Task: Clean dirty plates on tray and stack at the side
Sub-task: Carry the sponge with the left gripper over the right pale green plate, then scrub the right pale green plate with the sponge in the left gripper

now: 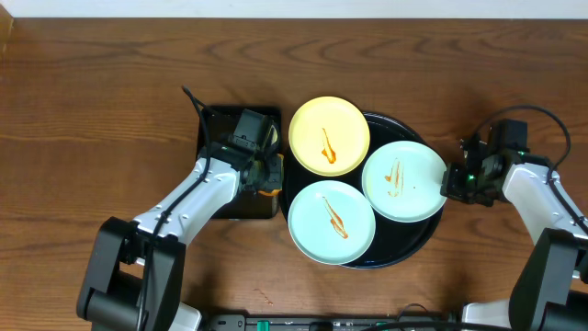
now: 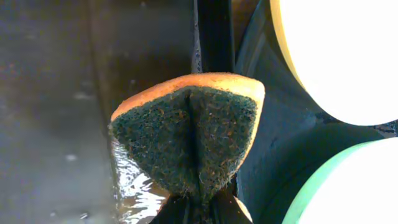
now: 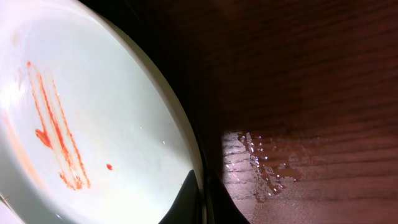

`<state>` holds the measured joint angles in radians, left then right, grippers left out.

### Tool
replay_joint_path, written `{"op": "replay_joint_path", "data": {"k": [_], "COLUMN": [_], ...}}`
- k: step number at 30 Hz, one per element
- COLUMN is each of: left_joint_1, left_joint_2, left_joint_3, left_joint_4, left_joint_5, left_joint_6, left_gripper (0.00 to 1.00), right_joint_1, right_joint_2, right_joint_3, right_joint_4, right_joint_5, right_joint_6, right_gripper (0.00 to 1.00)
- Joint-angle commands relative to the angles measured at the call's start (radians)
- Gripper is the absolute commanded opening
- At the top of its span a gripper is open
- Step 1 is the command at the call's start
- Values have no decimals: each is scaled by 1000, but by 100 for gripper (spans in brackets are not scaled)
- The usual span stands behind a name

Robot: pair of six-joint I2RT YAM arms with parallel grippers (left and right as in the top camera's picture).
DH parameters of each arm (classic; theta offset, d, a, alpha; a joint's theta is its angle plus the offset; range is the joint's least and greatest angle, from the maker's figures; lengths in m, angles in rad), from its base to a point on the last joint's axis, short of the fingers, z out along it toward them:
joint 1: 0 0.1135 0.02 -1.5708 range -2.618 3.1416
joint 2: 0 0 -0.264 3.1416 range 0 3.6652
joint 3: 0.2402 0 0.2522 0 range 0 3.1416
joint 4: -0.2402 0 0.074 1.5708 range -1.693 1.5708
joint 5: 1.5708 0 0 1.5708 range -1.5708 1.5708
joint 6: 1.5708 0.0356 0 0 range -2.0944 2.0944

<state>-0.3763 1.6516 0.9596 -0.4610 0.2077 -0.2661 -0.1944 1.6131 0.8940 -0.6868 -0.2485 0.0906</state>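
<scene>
Three streaked plates sit on the round black tray [image 1: 413, 241]: a pale yellow plate [image 1: 329, 135] at the back, a mint-green plate [image 1: 331, 222] in front, and a second mint-green plate [image 1: 404, 180] on the right. My right gripper [image 1: 449, 184] is shut on the right rim of that second plate [image 3: 93, 124], one finger above and one below the edge. My left gripper [image 1: 266, 175] is shut on an orange sponge with a dark green scouring face [image 2: 193, 137], folded between the jaws, just left of the tray.
A smaller rectangular black tray [image 1: 220, 138] lies under the left gripper, wet and shiny in the left wrist view. A small patch of water [image 3: 261, 168] lies on the wooden table beside the round tray's right edge.
</scene>
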Motion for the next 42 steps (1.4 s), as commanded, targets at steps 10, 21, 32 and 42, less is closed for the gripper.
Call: {"op": "replay_joint_path", "data": {"k": [10,21,32,42], "left_joint_1": [-11,-129,-340,-508], "left_joint_2": [-248,-191,87,298], "left_joint_3": [12,278,439,439], "left_joint_4": [-2,-40,16,215], "left_joint_5": [-34,104,174,178], "left_joint_6": [-19,-93,-108,-235], "left_gripper": [7,8,8,8], "right_joint_1": [0,0,0,0], "right_joint_2": [6,6,7,7], "right_joint_3": [9,9,9,9], "right_joint_4": [-1,-9,-13,-18], "right_joint_5": [-23,-76,-75,-74], "right_joint_6": [-2,-3,-3,-2], "right_gripper": [1,1,1,1]}}
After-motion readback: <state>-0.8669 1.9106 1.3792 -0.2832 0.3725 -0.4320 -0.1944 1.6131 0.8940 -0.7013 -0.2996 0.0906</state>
